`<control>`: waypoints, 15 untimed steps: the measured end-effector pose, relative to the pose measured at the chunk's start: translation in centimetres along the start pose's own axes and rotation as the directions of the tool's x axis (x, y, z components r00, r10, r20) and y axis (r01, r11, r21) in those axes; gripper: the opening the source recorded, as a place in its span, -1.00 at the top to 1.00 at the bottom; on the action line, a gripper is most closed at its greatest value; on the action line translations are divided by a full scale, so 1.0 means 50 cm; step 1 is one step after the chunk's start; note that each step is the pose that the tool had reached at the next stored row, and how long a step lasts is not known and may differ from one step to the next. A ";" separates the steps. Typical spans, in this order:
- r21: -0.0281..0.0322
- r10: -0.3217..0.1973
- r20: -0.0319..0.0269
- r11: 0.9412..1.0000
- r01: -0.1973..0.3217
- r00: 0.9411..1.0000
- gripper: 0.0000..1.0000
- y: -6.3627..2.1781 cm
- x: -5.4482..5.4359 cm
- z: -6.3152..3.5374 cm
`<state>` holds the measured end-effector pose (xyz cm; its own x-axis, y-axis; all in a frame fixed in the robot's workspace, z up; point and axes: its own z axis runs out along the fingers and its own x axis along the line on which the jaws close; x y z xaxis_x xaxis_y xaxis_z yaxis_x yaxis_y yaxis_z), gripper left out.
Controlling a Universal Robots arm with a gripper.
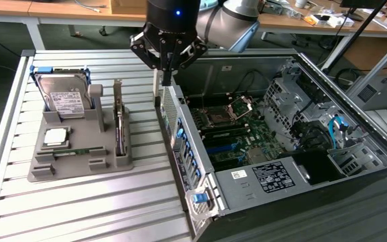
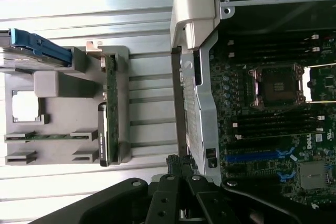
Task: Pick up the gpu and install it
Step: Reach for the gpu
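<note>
My gripper (image 1: 167,82) hung in the upper middle of the exterior view, pointing straight down, its two fingers pressed together with nothing between them. The tips sat just above the rear wall of the open computer case (image 1: 261,177), at the case's far corner on the exterior view's left side. In the wrist view the closed fingertips (image 2: 181,162) lined up with that same perforated metal wall, with the motherboard (image 2: 273,129) on one side and the slatted table (image 2: 147,24) on the other.

The gpu (image 1: 119,123) was not in my grasp. It stood on its long edge in a slot of the gray holder (image 1: 79,172), left of centre in the exterior view, a little way off from the case and below my fingers in the frame. In the same holder, further to the exterior view's left, a hard drive (image 1: 66,99) stood upright at the back, a square processor chip (image 1: 56,137) lay flat in front of it, and a narrow green memory stick (image 1: 72,151) lay nearer the front edge.
</note>
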<state>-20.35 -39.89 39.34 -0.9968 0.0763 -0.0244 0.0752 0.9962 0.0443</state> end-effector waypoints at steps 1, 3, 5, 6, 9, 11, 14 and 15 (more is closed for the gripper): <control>0.000 0.000 0.000 1.000 0.000 1.000 0.79 0.000 0.001 0.000; 0.000 0.000 0.000 1.000 0.000 1.000 0.79 0.000 0.003 0.000; 0.000 0.000 0.000 1.000 0.000 1.000 0.79 -0.001 0.006 0.000; 0.000 0.000 0.000 1.000 0.000 1.000 0.79 -0.001 0.007 0.000; 0.000 0.000 0.000 1.000 0.000 1.000 0.79 -0.001 0.012 0.000; 0.000 0.000 0.000 1.000 0.000 1.000 0.79 -0.001 0.014 0.000; 0.000 0.000 0.000 1.000 0.000 1.000 0.79 -0.001 0.017 0.000; 0.000 0.000 0.000 1.000 0.000 1.000 0.79 -0.001 0.018 0.000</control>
<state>-21.25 -39.89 39.33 -0.9968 0.0762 -0.0245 0.0751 0.9962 0.0444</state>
